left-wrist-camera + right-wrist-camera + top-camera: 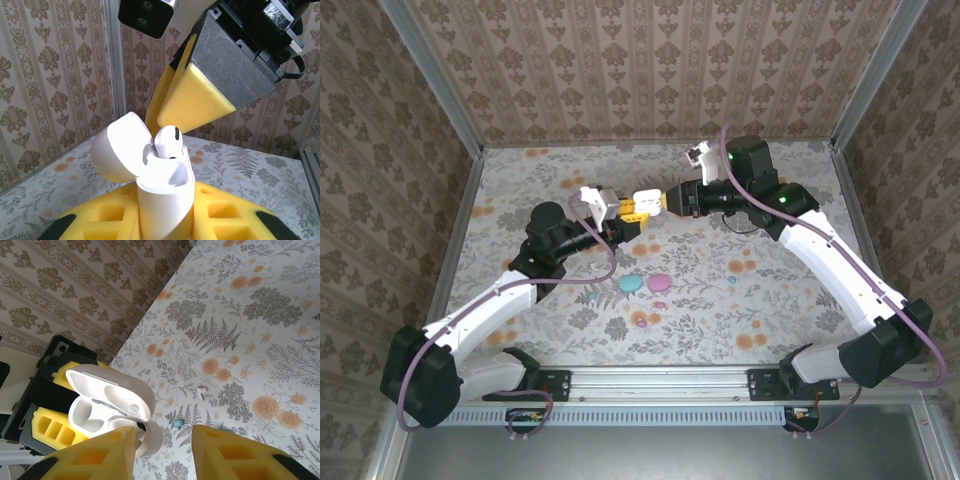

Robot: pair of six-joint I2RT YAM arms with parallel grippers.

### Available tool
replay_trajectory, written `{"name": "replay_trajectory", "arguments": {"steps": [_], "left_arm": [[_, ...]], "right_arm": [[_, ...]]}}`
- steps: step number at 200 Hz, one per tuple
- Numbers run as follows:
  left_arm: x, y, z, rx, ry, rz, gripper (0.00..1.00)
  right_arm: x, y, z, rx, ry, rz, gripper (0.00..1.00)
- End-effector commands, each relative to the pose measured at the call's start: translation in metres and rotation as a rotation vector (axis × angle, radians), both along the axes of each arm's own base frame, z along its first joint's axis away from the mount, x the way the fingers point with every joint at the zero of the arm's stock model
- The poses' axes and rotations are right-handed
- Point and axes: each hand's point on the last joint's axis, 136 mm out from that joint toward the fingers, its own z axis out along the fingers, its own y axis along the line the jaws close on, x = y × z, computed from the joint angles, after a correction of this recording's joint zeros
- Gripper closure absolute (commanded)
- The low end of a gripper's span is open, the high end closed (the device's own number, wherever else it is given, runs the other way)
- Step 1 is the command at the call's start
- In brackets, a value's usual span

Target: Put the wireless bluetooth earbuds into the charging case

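Left gripper (pixel 165 217), close under its wrist camera: yellow jaws clenched on the lower body of the white charging case (pixel 165 195), which is held upright above the floral table (pixel 800 300). Right gripper (pixel 164 434) meets it nose to nose over the far middle of the table. Its jaws stand apart, released, with the tips just beside the case mouth. Case lid (pixel 120 147) is hinged back, open. Teal case (pixel 631 284) and pink case (pixel 660 283) lie side by side on the table, nearer the arm bases and well apart from the held case. White earbud (pixel 167 141) sits head-up in one well of the held case, stem down inside. Second white earbud (pixel 201 391) lies loose on the table, with a teal bud (pixel 177 424) near it.
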Motion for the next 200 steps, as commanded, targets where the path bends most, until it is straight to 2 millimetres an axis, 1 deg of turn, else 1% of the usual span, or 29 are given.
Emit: {"name": "replay_trajectory", "arguments": {"steps": [1, 17, 18, 20, 28, 47, 69, 76, 79, 81, 83, 95, 98, 105, 119, 135, 149, 158, 167, 170, 171, 177, 200], "left_arm": [[-0.006, 0.001, 0.014, -0.028, -0.062, -0.001, 0.76], [-0.006, 0.001, 0.013, -0.027, -0.062, 0.001, 0.76], [-0.006, 0.001, 0.013, -0.027, -0.063, 0.002, 0.76], [-0.005, 0.001, 0.013, -0.027, -0.062, 0.003, 0.76], [-0.005, 0.002, 0.013, -0.026, -0.064, 0.008, 0.76], [-0.002, 0.004, 0.013, -0.024, -0.076, 0.036, 0.76], [0.0, 0.007, 0.011, -0.014, -0.112, 0.08, 0.76], [0.001, 0.008, 0.012, -0.013, -0.122, 0.091, 0.76], [0.001, 0.008, 0.013, -0.014, -0.127, 0.095, 0.76], [0.001, 0.009, 0.012, -0.013, -0.13, 0.097, 0.76], [0.001, 0.009, 0.012, -0.012, -0.132, 0.1, 0.76], [0.001, 0.011, 0.013, -0.009, -0.158, 0.12, 0.76], [0.001, 0.012, 0.013, -0.009, -0.165, 0.126, 0.76], [0.001, 0.013, 0.013, -0.007, -0.182, 0.141, 0.77], [0.0, 0.016, 0.012, 0.003, -0.218, 0.158, 0.77], [-0.003, 0.018, 0.011, 0.017, -0.262, 0.17, 0.78], [-0.004, 0.021, 0.011, 0.025, -0.292, 0.184, 0.78], [-0.004, 0.023, 0.011, 0.031, -0.305, 0.2, 0.78], [-0.001, 0.028, 0.011, 0.035, -0.305, 0.23, 0.78], [0.0, 0.029, 0.011, 0.036, -0.304, 0.243, 0.78], [0.001, 0.03, 0.011, 0.037, -0.303, 0.246, 0.78], [0.002, 0.034, 0.012, 0.034, -0.299, 0.272, 0.78], [0.014, 0.053, 0.01, 0.03, -0.238, 0.373, 0.77]], "right_arm": [[-0.007, 0.008, 0.005, 0.029, 0.017, 0.035, 0.62], [-0.008, 0.01, 0.006, 0.03, 0.014, 0.037, 0.61], [-0.005, 0.011, 0.001, 0.024, 0.026, 0.035, 0.61], [-0.003, 0.012, -0.003, 0.019, 0.036, 0.035, 0.61], [-0.002, 0.011, -0.006, 0.005, 0.04, 0.029, 0.6], [0.002, 0.005, -0.007, -0.027, 0.023, -0.012, 0.59], [0.008, -0.002, -0.008, -0.057, -0.001, -0.052, 0.55], [0.012, -0.006, -0.009, -0.068, -0.003, -0.08, 0.55], [0.011, -0.009, -0.014, -0.083, 0.016, -0.091, 0.54], [0.008, -0.013, -0.006, -0.076, -0.002, -0.099, 0.54], [0.008, -0.014, -0.003, -0.072, -0.01, -0.106, 0.53], [0.009, -0.02, 0.001, -0.056, -0.009, -0.136, 0.52], [0.011, -0.02, 0.007, -0.036, -0.03, -0.141, 0.52], [0.013, -0.022, 0.011, -0.02, -0.045, -0.151, 0.51], [0.018, -0.027, 0.014, 0.005, -0.061, -0.198, 0.5], [0.02, -0.028, 0.013, 0.015, -0.062, -0.208, 0.49], [0.028, -0.031, 0.002, 0.009, -0.029, -0.245, 0.5], [0.034, -0.033, -0.01, -0.003, 0.01, -0.275, 0.5], [0.041, -0.036, -0.027, -0.019, 0.074, -0.302, 0.51], [0.042, -0.038, -0.029, -0.019, 0.091, -0.31, 0.51], [0.045, -0.038, -0.035, -0.027, 0.108, -0.312, 0.52], [0.05, -0.036, -0.05, -0.038, 0.161, -0.311, 0.52], [0.062, -0.025, -0.093, -0.059, 0.313, -0.296, 0.54]]}}
